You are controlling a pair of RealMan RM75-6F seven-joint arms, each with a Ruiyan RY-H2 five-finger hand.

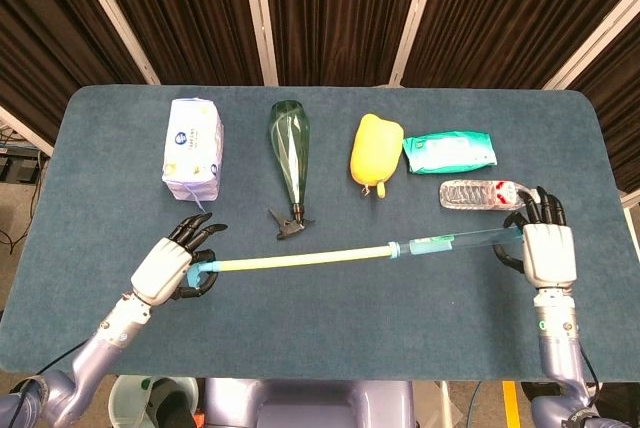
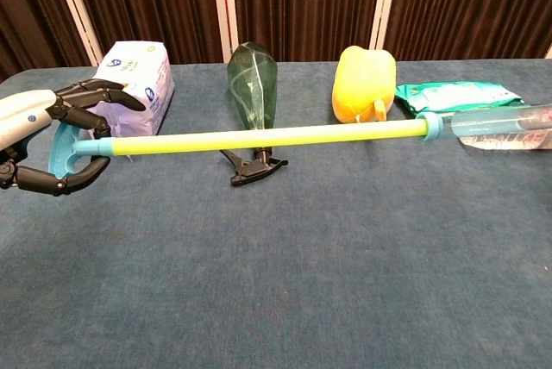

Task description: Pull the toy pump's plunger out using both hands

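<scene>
The toy pump hangs above the blue table, stretched left to right. Its yellow-green plunger rod is drawn far out of the clear barrel. My left hand grips the light-blue handle at the rod's left end. My right hand holds the barrel's far right end; the chest view does not show this hand. A blue collar marks the barrel's mouth.
Along the far side lie a white tissue pack, a green spray bottle on its side, a yellow toy pepper, a green wipes pack and a clear water bottle, which is just behind the barrel.
</scene>
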